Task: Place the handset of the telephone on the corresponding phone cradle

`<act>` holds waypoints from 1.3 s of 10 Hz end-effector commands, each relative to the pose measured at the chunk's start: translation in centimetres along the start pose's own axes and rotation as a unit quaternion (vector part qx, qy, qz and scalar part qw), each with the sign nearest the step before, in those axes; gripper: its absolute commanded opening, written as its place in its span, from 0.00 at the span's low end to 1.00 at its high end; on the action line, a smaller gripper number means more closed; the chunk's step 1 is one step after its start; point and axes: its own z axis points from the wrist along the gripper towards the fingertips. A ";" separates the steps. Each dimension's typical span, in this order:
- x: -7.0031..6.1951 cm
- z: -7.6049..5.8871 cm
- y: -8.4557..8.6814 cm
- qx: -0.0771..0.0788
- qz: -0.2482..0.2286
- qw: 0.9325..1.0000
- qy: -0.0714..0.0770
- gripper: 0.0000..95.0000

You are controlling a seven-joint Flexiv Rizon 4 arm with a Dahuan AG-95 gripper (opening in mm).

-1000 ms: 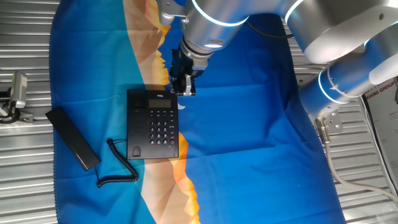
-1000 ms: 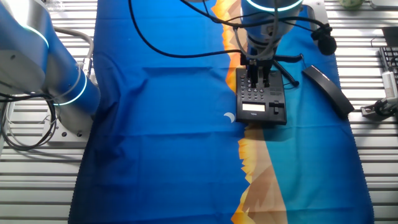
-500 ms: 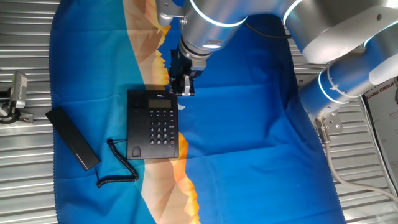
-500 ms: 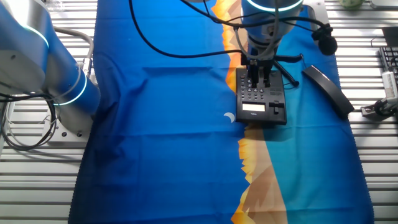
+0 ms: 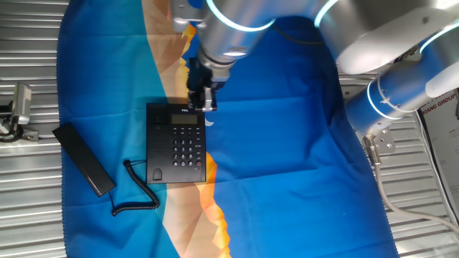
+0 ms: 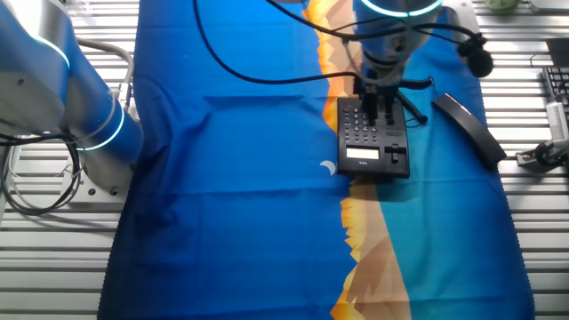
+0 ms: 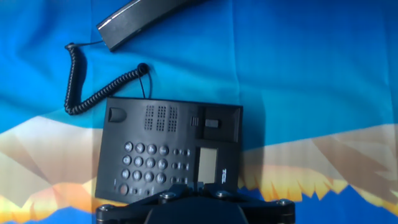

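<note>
All views show empty phone cradle

The telephone carries a small white "TCL" mark by its display, lying just under the gripper jaws. Its keypad bears white markings too small to read. At the far right edge, well away from the jaws, a sign shows partial letters like "IANG GROUP".

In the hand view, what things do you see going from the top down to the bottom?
handset → curly cord → telephone → gripper
</note>
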 end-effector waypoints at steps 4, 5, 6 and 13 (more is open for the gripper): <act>-0.7 1.3 -0.3 0.003 -0.006 1.000 -0.005 0.00; -0.8 1.4 -0.3 0.003 -0.006 1.000 -0.005 0.00; -0.8 1.3 -0.2 0.004 -0.007 1.000 -0.004 0.00; -0.7 0.9 -0.1 0.005 0.001 1.000 0.001 0.00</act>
